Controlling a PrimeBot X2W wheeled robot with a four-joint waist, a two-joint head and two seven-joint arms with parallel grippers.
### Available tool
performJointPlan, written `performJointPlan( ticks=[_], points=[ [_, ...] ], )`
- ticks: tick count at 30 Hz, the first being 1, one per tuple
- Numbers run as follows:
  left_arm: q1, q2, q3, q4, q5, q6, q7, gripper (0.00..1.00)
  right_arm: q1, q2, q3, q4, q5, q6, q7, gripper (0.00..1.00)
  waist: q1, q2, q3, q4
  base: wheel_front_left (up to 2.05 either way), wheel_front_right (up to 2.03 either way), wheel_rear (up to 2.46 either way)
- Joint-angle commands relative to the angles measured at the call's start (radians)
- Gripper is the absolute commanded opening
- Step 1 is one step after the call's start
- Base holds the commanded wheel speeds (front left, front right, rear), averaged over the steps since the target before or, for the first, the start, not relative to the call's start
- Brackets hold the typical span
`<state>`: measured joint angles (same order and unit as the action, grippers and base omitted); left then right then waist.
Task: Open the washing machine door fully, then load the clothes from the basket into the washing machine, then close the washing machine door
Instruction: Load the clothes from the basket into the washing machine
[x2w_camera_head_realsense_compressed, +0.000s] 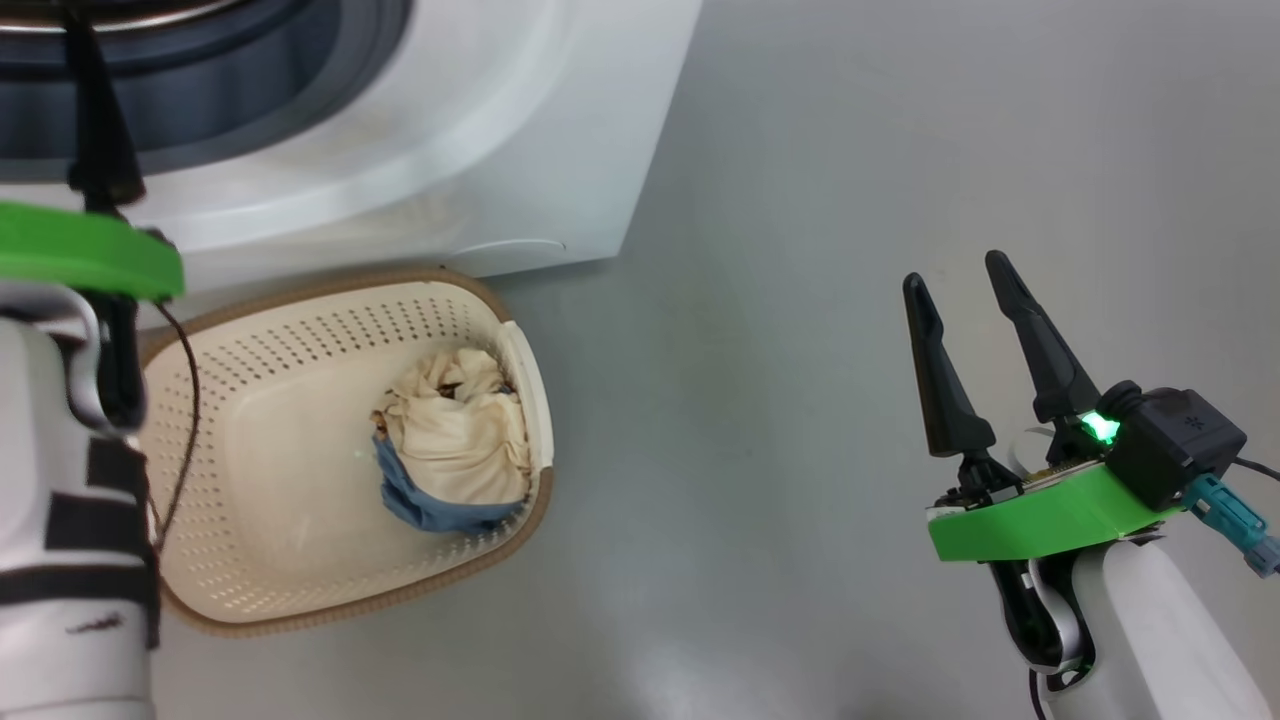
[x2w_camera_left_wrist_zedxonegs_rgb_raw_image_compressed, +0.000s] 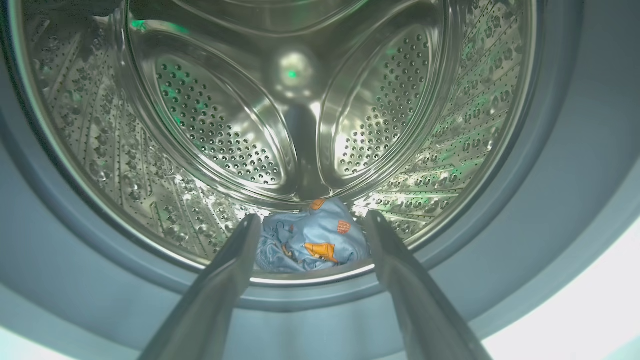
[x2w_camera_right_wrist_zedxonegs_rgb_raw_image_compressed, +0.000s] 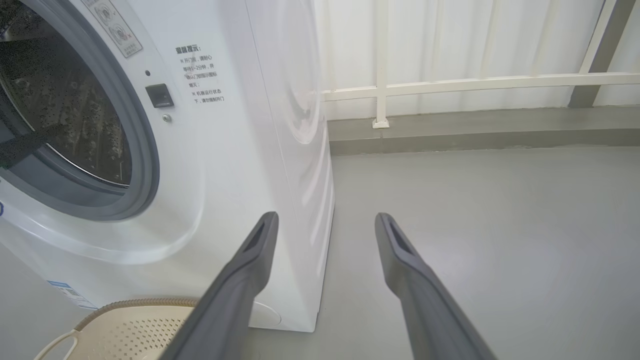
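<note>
Left end effector (x2w_camera_left_wrist_zedxonegs_rgb_raw_image_compressed: 312, 220): the two dark fingers are spread wide with nothing gripped. They point into the mouth of the washing machine; in the head view one finger reaches up across the gasket.
Right end effector (x2w_camera_head_realsense_compressed: 957, 275): fingers are wide apart and empty. It hangs over bare floor, well to the right of the basket and clear of the machine.
Washing machine (x2w_camera_right_wrist_zedxonegs_rgb_raw_image_compressed: 235, 165): a white front-loader. Its round opening is uncovered, showing the drum.
Drum (x2w_camera_left_wrist_zedxonegs_rgb_raw_image_compressed: 225, 125): shiny perforated steel with raised paddles.
Gasket (x2w_camera_left_wrist_zedxonegs_rgb_raw_image_compressed: 575, 175): a grey-blue rubber ring around the drum mouth.
Light blue garment (x2w_camera_left_wrist_zedxonegs_rgb_raw_image_compressed: 310, 240): it lies crumpled at the bottom front of the drum, just behind the lip, with orange prints showing. In the left wrist view it sits between the two fingers. I cannot tell whether they touch it.
Basket (x2w_camera_head_realsense_compressed: 260, 420): cream with perforated sides and a brown rim. It stands on the floor just in front of the machine's lower front panel.
Cream garment (x2w_camera_head_realsense_compressed: 460, 430): it is bunched inside the basket against its right wall, with a fold of blue cloth (x2w_camera_head_realsense_compressed: 430, 505) at its lower edge.
Label sticker (x2w_camera_right_wrist_zedxonegs_rgb_raw_image_compressed: 70, 292): small and blue, low on the machine's front just above the basket rim.
Floor (x2w_camera_head_realsense_compressed: 850, 200): smooth grey.
Railing (x2w_camera_right_wrist_zedxonegs_rgb_raw_image_compressed: 480, 82): white bars along the pale wall behind the machine.
</note>
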<state>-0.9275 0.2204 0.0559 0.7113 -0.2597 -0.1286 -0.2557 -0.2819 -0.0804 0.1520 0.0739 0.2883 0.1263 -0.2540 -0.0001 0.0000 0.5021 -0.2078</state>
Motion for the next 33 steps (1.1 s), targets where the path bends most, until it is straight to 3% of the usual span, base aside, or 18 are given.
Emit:
performJointPlan(
  ticks=[1,20,33],
  points=[
    [0.036,0.033,0.017,-0.041,0.013,-0.002,-0.006,1.0,0.007,-0.014,0.011,-0.019,-0.005,0.004,-0.008,1.0,0.0001,0.0,-0.03,0.024,0.0,0.0,0.0],
    [0.368,-0.07,0.029,-0.232,0.081,-0.002,-0.006,1.0,0.103,-0.066,-0.005,0.007,0.006,0.004,-0.008,1.0,0.0001,0.0,-0.198,0.103,0.0,0.0,0.0],
    [0.582,-0.108,0.064,-0.331,0.111,-0.002,-0.006,1.0,0.197,-0.091,-0.029,0.007,0.016,0.004,-0.008,1.0,0.0001,0.0,-0.3,0.144,0.0,0.0,0.0]
  ],
)
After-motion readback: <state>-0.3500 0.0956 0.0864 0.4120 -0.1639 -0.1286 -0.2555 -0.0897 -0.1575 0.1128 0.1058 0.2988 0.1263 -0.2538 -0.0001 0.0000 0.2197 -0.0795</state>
